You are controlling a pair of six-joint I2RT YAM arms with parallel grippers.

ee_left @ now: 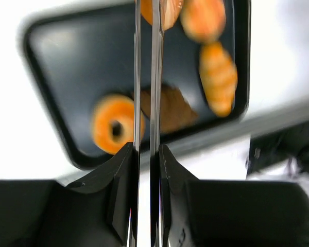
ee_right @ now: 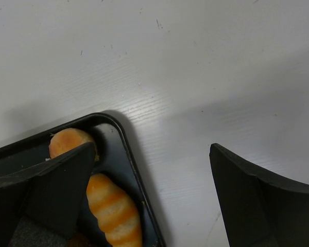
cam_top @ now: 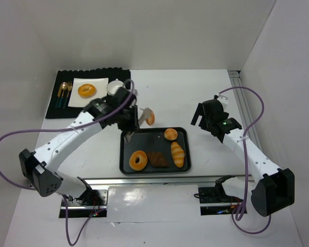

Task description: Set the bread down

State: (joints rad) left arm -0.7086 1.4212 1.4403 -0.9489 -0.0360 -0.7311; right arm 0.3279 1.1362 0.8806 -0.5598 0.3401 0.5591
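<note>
**Left gripper** (ee_left: 147,154): closed on a pair of metal tongs (ee_left: 155,77), with one finger pressed against the outside of each blade. The blades run straight out from the gripper, nearly parallel and close together. Their far tips pinch a small piece of orange-brown bread (cam_top: 149,117). In the left wrist view only its lower edge shows, blurred. From above, this bread sits just off the gripper's side, beyond the far edge of a black tray (cam_top: 152,140) and not in it. It is held up clear of the white bench (cam_top: 206,87).

**Tray contents**, all on the near side of the left gripper:
- a ring doughnut (cam_top: 138,160)
- a dark chocolate croissant (cam_top: 157,159) just beside it
- a striped long roll (cam_top: 177,154)
- a round bun (cam_top: 170,134)

**Opposite side of the left gripper**, well apart from the tray: a black mat (cam_top: 54,105) bears a white square plate (cam_top: 78,82) carrying a second doughnut (cam_top: 86,90). Cutlery (cam_top: 64,94) lies beside the plate on the mat. A white cup (cam_top: 114,86) stands close behind the gripper.

**Right gripper** (ee_right: 150,154): open, with its fingers wide apart and nothing between them. It hovers over bare bench just beside the tray's far right corner. The round bun is partly hidden behind one finger, and the striped long roll lies below that same finger.
</note>
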